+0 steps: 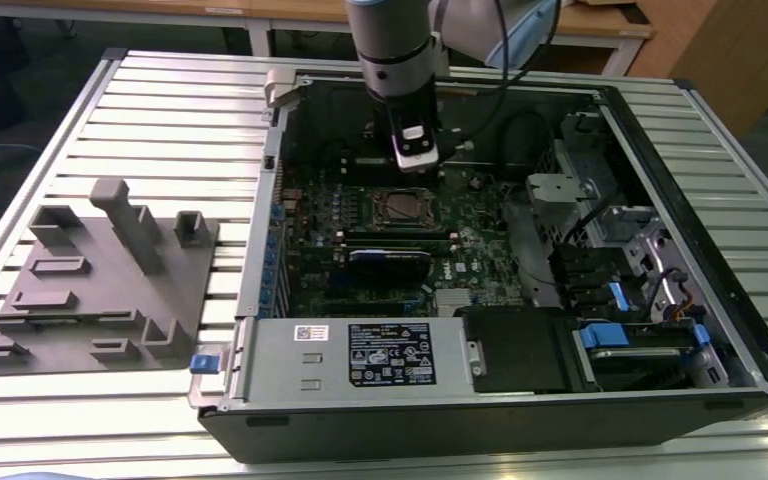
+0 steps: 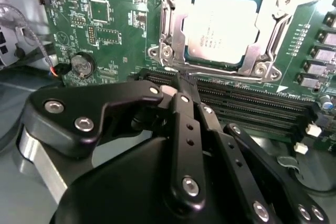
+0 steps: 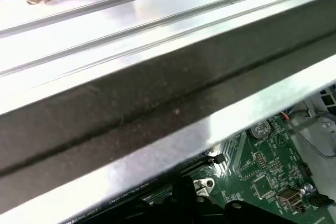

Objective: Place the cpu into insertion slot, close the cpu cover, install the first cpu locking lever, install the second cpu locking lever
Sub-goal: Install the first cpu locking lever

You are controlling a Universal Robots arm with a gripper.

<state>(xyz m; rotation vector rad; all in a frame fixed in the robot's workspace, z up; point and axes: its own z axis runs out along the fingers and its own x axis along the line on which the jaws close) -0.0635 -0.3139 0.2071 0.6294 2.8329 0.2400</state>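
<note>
Grey tray (image 1: 91, 290): on the table, well apart from the case (image 1: 491, 420), toward the exterior view's left.

Slot (image 1: 402, 209): mid-board inside the case, below my gripper (image 1: 415, 150).

Cpu (image 2: 223, 27): seated in the slot, cover (image 2: 173, 3) shut over it. I judge it light, stiff, fragile; hold by edges only.

My gripper (image 2: 184, 80): fingers (image 2: 186, 90) pressed together, empty, just short of the slot's near edge.

The second wrist view shows the chip; the first wrist view adds the case rim (image 3: 157, 103).
</note>
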